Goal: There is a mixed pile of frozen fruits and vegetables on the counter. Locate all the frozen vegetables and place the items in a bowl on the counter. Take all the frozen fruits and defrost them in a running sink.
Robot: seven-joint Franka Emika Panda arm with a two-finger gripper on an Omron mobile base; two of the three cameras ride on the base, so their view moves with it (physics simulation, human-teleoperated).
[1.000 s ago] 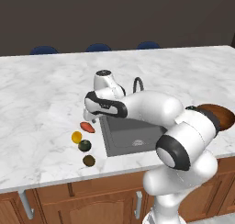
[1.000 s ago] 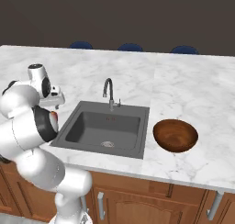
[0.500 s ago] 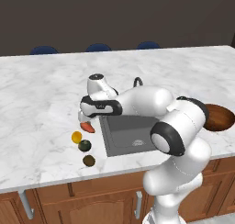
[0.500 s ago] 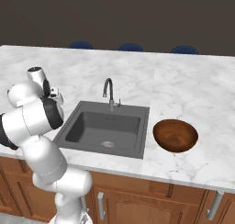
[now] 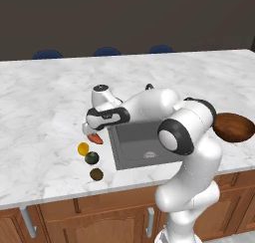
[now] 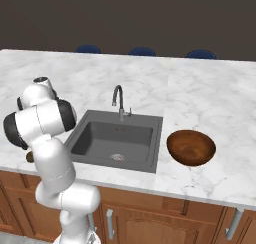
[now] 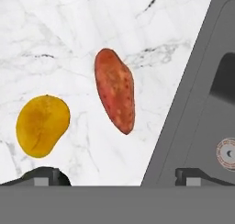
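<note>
Just above the white grey-veined marble counter (image 5: 45,102), the two-finger gripper (image 7: 118,176) hangs with its jaws spread wide and nothing between them — the hand view has one dark fingertip (image 7: 43,176) at the lower left and the other at the lower right. Below it lies the red-orange elongated tapered piece (image 7: 115,90), flat on the marble and touching nothing, with the yellow-orange rounded piece (image 7: 42,125) just beside it and the edge of the dark grey square recessed sink (image 7: 197,103) on its other side. From the left base camera the four pieces sit in a loose line left of the sink (image 5: 142,140): the red-orange piece (image 5: 96,139) farthest, then the yellow-orange one (image 5: 83,148), the dark green ball (image 5: 91,158), and nearest the olive-brown ball (image 5: 96,174). Well apart — on the sink's right — the wide, shallow, dark reddish-brown wooden bowl (image 6: 191,147) stands upright on the counter (image 6: 220,98), nearer than the tall curved dark metal faucet (image 6: 118,101).
</note>
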